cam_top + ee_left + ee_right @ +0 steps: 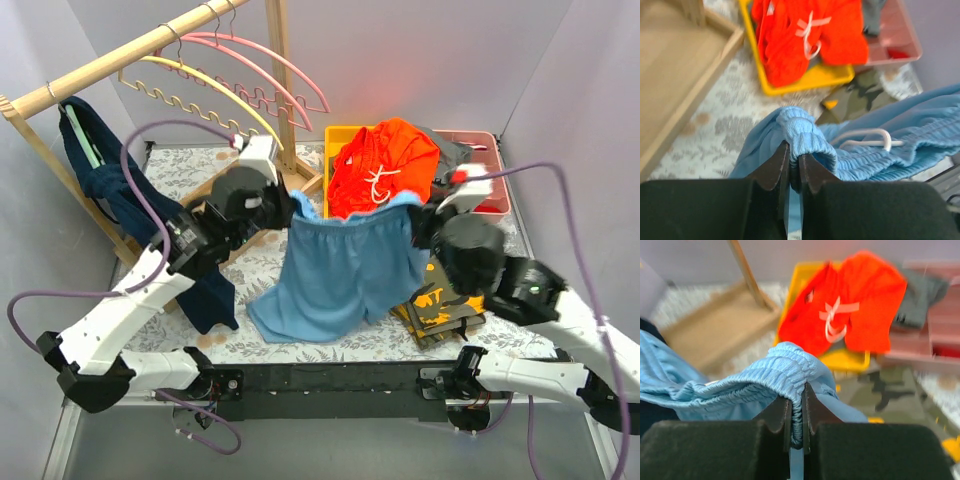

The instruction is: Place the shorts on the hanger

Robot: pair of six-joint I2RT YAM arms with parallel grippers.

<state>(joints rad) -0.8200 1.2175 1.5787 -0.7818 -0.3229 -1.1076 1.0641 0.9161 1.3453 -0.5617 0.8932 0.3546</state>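
The light blue shorts (335,270) hang stretched between my two grippers above the table, legs drooping to the patterned mat. My left gripper (290,205) is shut on the left end of the elastic waistband (805,135); the white drawstring (867,137) shows beside it. My right gripper (415,215) is shut on the right end of the waistband (790,365). The pale-yellow hanger (205,95) hangs from the wooden rail (120,60) at the back left, above and left of the shorts, apart from them.
Two pink hangers (275,70) hang on the same rail. Dark navy clothing (105,165) hangs at the rail's left. Orange shorts (385,160) lie over a yellow bin (340,140); a pink bin (490,170) is beside it. Camouflage shorts (440,305) lie at right.
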